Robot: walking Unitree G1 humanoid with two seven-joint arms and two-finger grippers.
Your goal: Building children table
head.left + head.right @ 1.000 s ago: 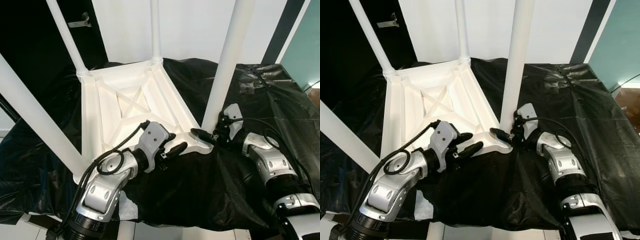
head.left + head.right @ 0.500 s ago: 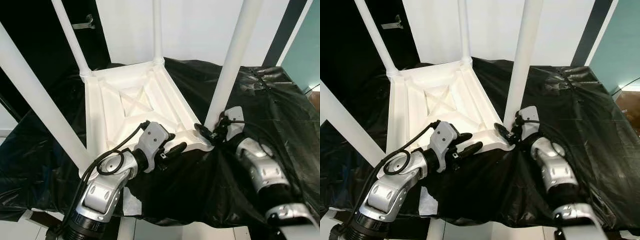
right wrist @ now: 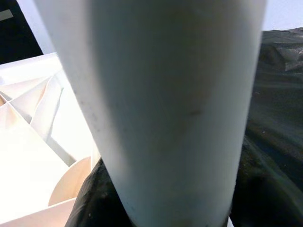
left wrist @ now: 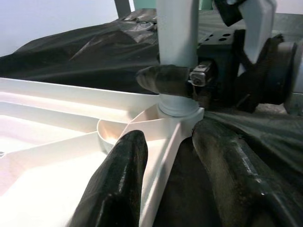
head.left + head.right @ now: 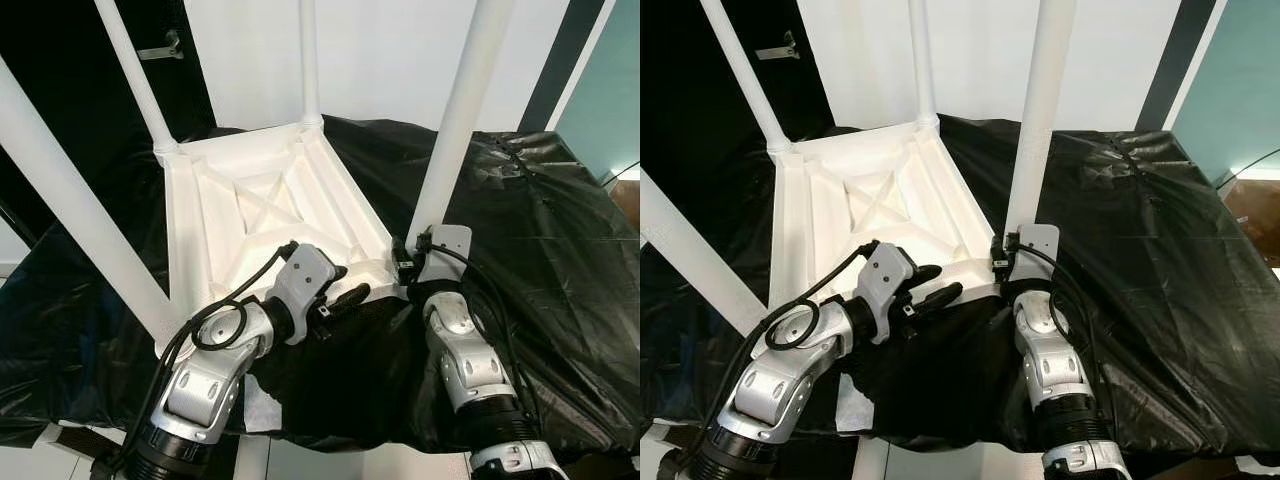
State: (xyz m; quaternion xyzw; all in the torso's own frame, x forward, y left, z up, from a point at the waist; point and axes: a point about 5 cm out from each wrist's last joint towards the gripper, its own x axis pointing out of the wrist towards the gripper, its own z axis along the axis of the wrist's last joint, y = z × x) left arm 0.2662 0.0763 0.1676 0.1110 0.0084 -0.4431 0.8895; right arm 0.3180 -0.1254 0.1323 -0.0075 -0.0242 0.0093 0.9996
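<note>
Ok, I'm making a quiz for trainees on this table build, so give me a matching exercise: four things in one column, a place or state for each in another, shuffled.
Things:
1. white plastic tabletop
2. white round table leg nearest the right arm
3. left end effector
4. crinkled black plastic sheet

Places or states:
A. spread under the table parts
B. lying upside down, ribs facing up
C. standing upright in a corner socket, right end effector at its base
D. straddling the tabletop's near edge

Pairs: 1-B, 2-C, 3-D, 4-A
</note>
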